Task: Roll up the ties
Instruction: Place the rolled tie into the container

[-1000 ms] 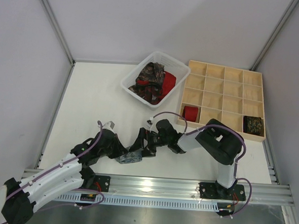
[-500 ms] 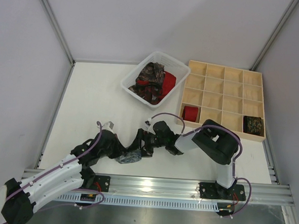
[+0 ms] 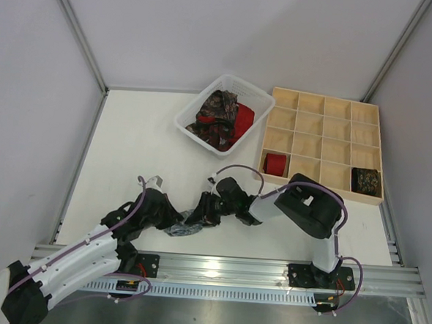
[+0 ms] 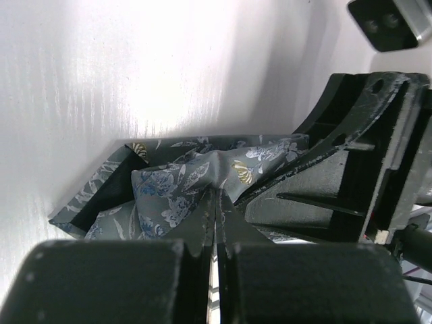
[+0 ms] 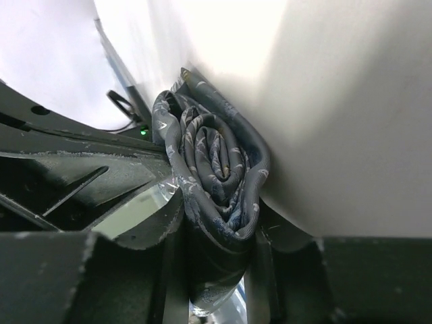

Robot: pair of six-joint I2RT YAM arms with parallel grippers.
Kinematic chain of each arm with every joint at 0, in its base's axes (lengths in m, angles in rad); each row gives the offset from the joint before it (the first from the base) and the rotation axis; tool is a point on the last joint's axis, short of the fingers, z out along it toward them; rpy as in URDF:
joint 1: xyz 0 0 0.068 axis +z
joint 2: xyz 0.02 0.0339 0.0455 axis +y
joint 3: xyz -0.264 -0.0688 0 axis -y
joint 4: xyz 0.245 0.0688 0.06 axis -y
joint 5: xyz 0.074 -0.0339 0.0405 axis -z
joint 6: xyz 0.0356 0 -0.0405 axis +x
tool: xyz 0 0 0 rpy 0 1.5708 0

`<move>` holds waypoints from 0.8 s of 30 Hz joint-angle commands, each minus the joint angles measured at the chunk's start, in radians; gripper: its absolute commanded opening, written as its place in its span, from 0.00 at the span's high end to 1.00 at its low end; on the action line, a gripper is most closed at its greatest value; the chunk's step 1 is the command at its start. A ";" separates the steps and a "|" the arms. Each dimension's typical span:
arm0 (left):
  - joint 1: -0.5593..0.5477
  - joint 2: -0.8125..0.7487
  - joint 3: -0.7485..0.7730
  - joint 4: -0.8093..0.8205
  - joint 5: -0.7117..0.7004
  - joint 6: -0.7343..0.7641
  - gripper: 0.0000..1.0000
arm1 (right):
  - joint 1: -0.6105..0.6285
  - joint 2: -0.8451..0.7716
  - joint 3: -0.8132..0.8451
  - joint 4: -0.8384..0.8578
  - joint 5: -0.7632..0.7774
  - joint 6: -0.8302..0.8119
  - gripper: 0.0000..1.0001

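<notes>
**Q:** Near edge first. What are the grippers doing?

**A:** My left gripper (image 4: pixel 214 202) has its fingers pressed almost together, nipping a fold of the grey tie (image 4: pixel 169 192). My right gripper (image 5: pixel 214 266) is clamped on the rolled end of the same tie, and the spiral of layers faces my wrist camera.

**Q:** Where does that tie lie?

**A:** On the table (image 3: pixel 129 149), low centre, between my two wrists. The grippers sit just beside each other. A loose flat tail spreads out on the left gripper's side.

**Q:** And farther back?

**A:** A white basket (image 3: pixel 191 116) holds a paisley tie (image 3: pixel 217 112) and a red tie (image 3: pixel 244 118), heaped loose. The wooden tray (image 3: pixel 323 143) stands to its right; I cannot tell whether the two touch. In the tray's near row there is a red roll (image 3: pixel 275 163) in the leftmost cell and a dark roll (image 3: pixel 366 181) in the rightmost.
</notes>
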State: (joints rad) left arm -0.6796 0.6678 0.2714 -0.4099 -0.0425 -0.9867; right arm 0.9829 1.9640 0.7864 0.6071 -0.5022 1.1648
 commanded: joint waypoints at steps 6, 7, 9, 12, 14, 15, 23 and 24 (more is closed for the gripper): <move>0.002 -0.066 0.130 -0.155 -0.059 0.046 0.84 | -0.049 -0.174 0.284 -0.873 0.293 -0.494 1.00; 0.002 -0.066 0.144 -0.165 -0.063 0.052 0.84 | -0.058 -0.192 0.315 -0.947 0.324 -0.540 1.00; 0.000 -0.062 0.173 -0.164 -0.062 0.063 0.83 | -0.101 -0.247 0.400 -1.141 0.404 -0.660 1.00; 0.002 -0.039 0.190 -0.130 -0.034 0.077 0.83 | -0.203 -0.322 0.457 -1.336 0.474 -0.763 1.00; 0.000 -0.008 0.201 -0.099 -0.010 0.092 0.83 | -0.303 -0.358 0.496 -1.424 0.496 -0.827 1.00; 0.000 0.004 0.204 -0.092 -0.004 0.097 0.83 | -0.340 -0.369 0.502 -1.489 0.501 -0.847 1.00; 0.002 0.107 0.218 -0.017 0.087 0.154 0.84 | -0.665 -0.445 0.521 -1.567 0.556 -1.002 1.00; 0.002 0.111 0.219 -0.014 0.089 0.158 0.84 | -0.685 -0.439 0.525 -1.575 0.556 -1.016 1.00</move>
State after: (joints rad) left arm -0.6800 0.7700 0.4419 -0.4782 0.0044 -0.8791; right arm 0.3271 1.5574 1.2743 -0.8795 0.0071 0.2558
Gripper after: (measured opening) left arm 0.164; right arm 0.337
